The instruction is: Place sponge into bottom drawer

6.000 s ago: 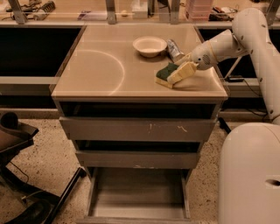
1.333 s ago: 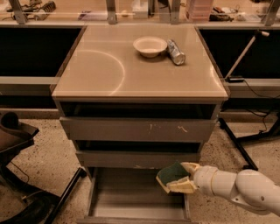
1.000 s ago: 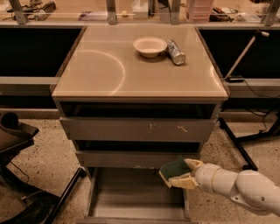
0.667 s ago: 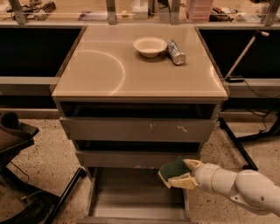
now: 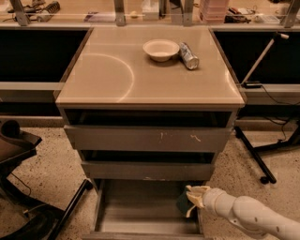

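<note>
Holding sponge (image 5: 182,202), gripper (image 5: 192,199) low over bottom drawer (image 5: 140,206).

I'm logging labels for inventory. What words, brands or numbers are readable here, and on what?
No text can be read anywhere.
Silver can on the beige cabinet top: label too blurred.
Pink box at the back: too blurred.
Gripper, holding the dark green sponge over the grey bottom drawer: no markings.
</note>
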Controlling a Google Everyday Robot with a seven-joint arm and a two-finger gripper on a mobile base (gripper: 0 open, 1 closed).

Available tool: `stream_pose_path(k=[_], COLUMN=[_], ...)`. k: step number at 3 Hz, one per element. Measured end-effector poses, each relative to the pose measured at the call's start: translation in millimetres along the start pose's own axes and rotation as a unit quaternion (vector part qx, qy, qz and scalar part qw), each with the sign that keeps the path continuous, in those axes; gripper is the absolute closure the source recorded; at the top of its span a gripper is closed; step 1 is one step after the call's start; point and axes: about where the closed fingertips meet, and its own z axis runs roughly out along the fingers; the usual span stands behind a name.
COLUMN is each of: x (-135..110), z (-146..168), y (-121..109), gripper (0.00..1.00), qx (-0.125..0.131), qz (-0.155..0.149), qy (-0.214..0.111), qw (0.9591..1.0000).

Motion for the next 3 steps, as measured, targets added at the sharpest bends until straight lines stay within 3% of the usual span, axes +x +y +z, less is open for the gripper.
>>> stream_pose_path(k=[1, 2, 3], x=[54.2, 54.2, 66.6], z=[49.6, 49.6, 60.3], y=[-27.3, -25.5, -18.6], gripper=[1.0, 1.0, 1.0], qx=[0.049, 0.044, 0.017], qz=[0.001, 0.004, 0.03], qy=[0.048, 0.044, 0.022], qw=[0.9976, 0.998, 0.9992])
